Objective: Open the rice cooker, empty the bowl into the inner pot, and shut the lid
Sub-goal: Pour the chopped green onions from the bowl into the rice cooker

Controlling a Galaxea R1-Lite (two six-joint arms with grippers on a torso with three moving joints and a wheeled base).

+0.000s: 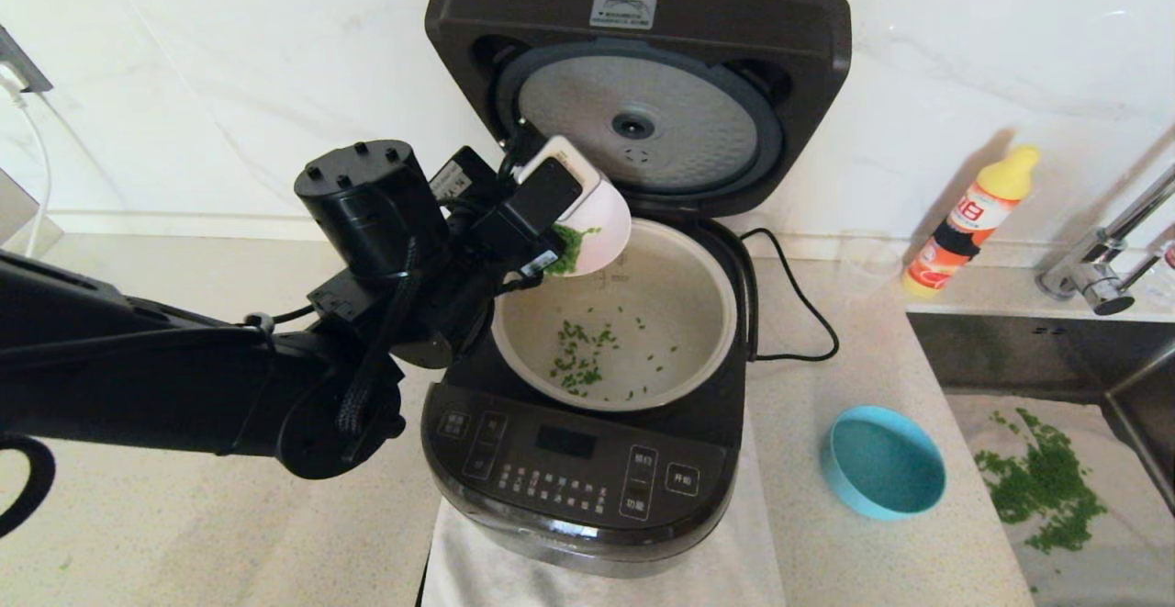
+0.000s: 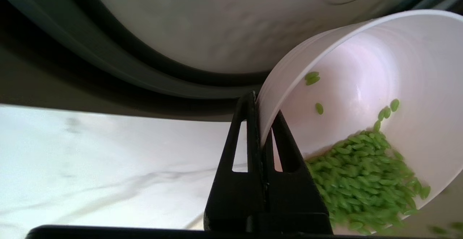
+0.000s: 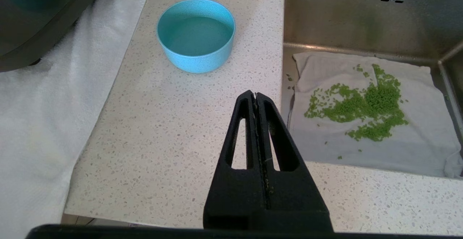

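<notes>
The black rice cooker point(image 1: 569, 478) stands open, its lid point(image 1: 808, 56) upright with the silver plate facing me. The off-white inner pot point(image 1: 679, 313) has scattered green grains point(image 1: 578, 359) on its bottom. My left gripper point(image 1: 558, 214) is shut on the rim of a pale pink bowl point(image 1: 601, 217), tilted steeply over the pot's back-left edge. In the left wrist view the gripper point(image 2: 257, 123) pinches the bowl point(image 2: 398, 69) wall, and a heap of green grains point(image 2: 361, 181) lies at its lip. My right gripper point(image 3: 256, 98) is shut and empty above the counter by the sink edge.
An empty blue bowl point(image 1: 883, 462) sits on the counter right of the cooker. A sink point(image 3: 361, 22) at the right holds a white cloth point(image 3: 427, 137) strewn with green grains. A yellow-capped bottle point(image 1: 973, 221) and a tap point(image 1: 1102, 267) stand behind. A white towel point(image 1: 734, 543) lies under the cooker.
</notes>
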